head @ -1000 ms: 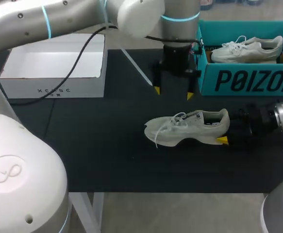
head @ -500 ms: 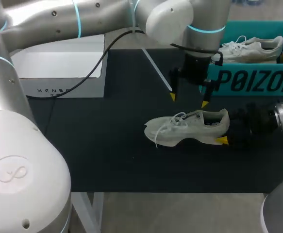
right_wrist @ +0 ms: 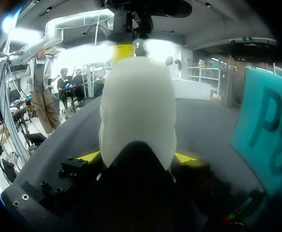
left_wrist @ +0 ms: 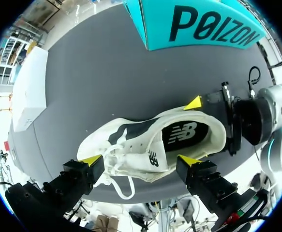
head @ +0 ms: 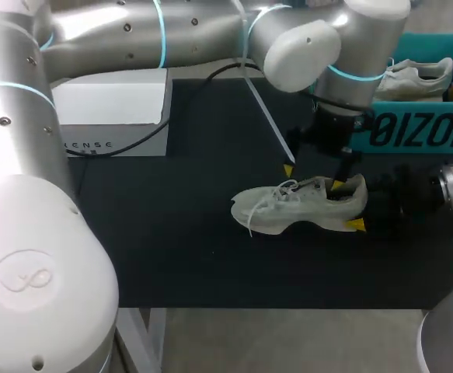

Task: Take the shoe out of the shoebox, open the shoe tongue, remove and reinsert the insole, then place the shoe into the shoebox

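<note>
A white sneaker (head: 296,206) lies on its sole on the black table, toe to the left. My right gripper (head: 360,203) is shut on its heel, one finger on each side; in the right wrist view (right_wrist: 137,157) the heel (right_wrist: 137,111) fills the gap between the yellow tips. My left gripper (head: 313,177) hangs open just above the shoe's opening. In the left wrist view (left_wrist: 140,160) its tips straddle the sneaker (left_wrist: 131,145) across the laces and collar, and the dark insole (left_wrist: 184,135) shows inside.
A teal shoebox (head: 420,128) stands at the back right with a second white shoe (head: 416,78) inside. A white box (head: 109,105) sits at the back left. My left arm spans the table's back from left to right.
My left gripper has moved right and down, from the table's back middle to just over the sneaker. The right gripper and the shoe have stayed put.
</note>
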Tool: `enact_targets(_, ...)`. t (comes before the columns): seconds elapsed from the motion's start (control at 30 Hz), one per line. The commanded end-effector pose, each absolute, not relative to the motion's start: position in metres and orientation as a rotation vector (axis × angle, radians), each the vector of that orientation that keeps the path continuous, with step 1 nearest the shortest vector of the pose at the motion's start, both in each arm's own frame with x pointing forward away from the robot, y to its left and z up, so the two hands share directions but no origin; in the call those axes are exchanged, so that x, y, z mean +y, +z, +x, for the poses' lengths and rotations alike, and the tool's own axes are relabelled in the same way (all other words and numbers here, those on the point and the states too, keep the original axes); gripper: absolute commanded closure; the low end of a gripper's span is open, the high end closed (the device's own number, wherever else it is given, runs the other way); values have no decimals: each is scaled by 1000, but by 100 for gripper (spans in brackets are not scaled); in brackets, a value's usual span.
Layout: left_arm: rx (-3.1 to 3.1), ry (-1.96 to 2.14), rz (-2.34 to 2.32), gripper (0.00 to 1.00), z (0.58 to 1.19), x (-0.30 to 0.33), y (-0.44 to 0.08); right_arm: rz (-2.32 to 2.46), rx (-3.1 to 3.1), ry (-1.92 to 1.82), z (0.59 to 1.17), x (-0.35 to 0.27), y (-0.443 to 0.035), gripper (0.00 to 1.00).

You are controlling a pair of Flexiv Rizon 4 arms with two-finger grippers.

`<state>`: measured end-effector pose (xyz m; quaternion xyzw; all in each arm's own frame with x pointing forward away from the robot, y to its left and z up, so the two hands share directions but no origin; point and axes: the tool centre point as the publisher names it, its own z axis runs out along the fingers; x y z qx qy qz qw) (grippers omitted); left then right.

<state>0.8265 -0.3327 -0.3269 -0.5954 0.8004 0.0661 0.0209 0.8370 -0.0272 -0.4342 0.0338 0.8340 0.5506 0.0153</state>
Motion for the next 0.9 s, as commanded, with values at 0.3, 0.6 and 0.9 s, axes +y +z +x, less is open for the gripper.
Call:
enact_targets(0.3,2392,283,-1846,0,817,-327,-330,108,2597,1710,838,-25,-440,100)
enact_targets(0.6,2402,303,-1860,100,814,-326,-334,108,2597,1710,838,-25,-440,100)
enact_targets(0.9,2393,307,-1864,100,817,-324,-333,108,2597,1710,838,-25,-440,100)
